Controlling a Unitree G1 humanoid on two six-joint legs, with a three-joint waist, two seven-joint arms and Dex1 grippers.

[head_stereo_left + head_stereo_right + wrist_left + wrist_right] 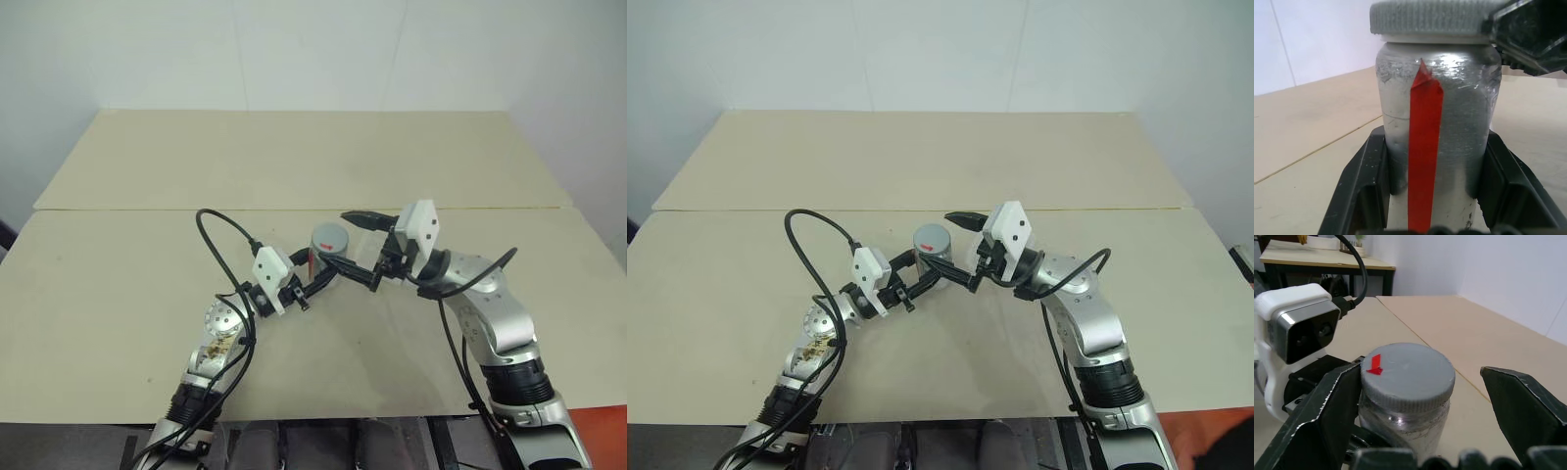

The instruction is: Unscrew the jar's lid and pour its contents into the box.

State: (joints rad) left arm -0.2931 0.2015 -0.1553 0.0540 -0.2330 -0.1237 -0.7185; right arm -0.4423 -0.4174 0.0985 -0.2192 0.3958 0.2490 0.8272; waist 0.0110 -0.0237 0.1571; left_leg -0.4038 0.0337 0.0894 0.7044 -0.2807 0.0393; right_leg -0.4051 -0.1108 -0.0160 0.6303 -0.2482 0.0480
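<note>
The jar [1435, 147] is clear and see-through, and its base is cut off in the left wrist view. A red stripe [1425, 161] runs down its side, and a small red scrap [1374, 366] sits on the edge of the lid [1408, 374]. The grey ribbed lid is on the jar, closing it.

The left gripper [315, 281] has its jaws clamped on the jar's body below the lid, one black finger [1364, 191] against each side, and holds it upright above the beige surface [118, 294], near the middle between the two arms. Much of the jar is hidden in the head views behind the fingers.

The right gripper [1420, 431] has its jaws wide apart, straddling the lid: one finger [1327, 406] is just beside the lid's rim, and whether it touches cannot be told; the other [1523, 406] stands clear on the far side.
</note>
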